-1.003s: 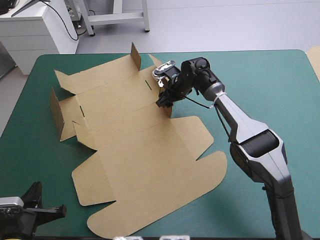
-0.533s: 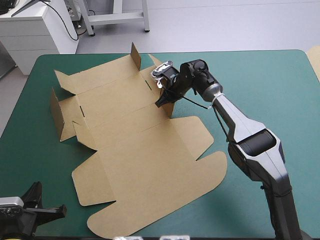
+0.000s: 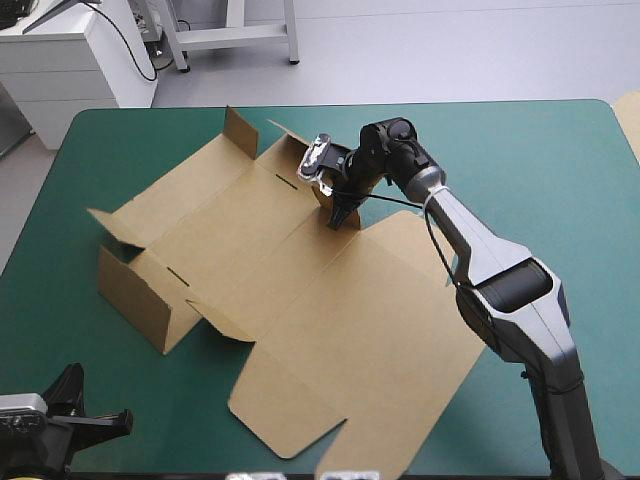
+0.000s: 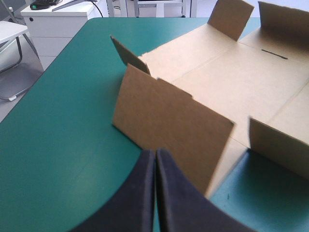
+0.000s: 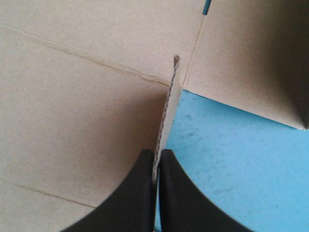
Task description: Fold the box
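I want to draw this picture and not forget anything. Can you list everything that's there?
box: one, brown, lying open on the middle of the table, some flaps standing up
table: one, teal-green cover, under the box
right pincer: one, black, shut on a standing flap at the far side of the box
left pincer: one, black, shut and holding nothing, near the table's near left corner, a raised wall of the box ahead of it
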Action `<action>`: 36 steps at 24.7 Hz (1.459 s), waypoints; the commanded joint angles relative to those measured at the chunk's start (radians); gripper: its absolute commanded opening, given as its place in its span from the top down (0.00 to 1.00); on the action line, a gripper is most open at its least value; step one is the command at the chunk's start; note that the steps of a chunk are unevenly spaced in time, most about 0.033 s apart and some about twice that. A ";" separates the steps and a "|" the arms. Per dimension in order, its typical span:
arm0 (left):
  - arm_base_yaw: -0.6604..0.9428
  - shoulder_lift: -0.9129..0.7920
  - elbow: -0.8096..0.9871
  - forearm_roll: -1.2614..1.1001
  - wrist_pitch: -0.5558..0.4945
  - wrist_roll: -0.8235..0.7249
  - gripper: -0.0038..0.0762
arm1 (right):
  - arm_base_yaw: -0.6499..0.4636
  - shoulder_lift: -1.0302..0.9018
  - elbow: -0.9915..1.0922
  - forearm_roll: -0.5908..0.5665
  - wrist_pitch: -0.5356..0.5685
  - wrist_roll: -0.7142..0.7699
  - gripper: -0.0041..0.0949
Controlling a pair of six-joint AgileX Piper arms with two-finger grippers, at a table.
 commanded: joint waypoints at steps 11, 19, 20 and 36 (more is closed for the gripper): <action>0.002 -0.009 -0.021 0.000 -0.075 0.000 0.96 | 0.000 -0.117 -0.178 0.047 0.092 -0.303 0.98; 0.002 -0.009 -0.021 0.000 -0.075 0.000 0.96 | 0.000 -0.138 -0.125 0.027 0.094 -0.205 0.98; 0.002 -0.009 -0.021 0.000 -0.075 0.000 0.96 | 0.001 -0.148 -0.099 0.016 0.094 -0.200 0.98; 0.002 -0.009 -0.021 0.000 -0.075 0.000 0.96 | 0.008 -0.296 0.144 -0.006 0.093 -0.425 0.98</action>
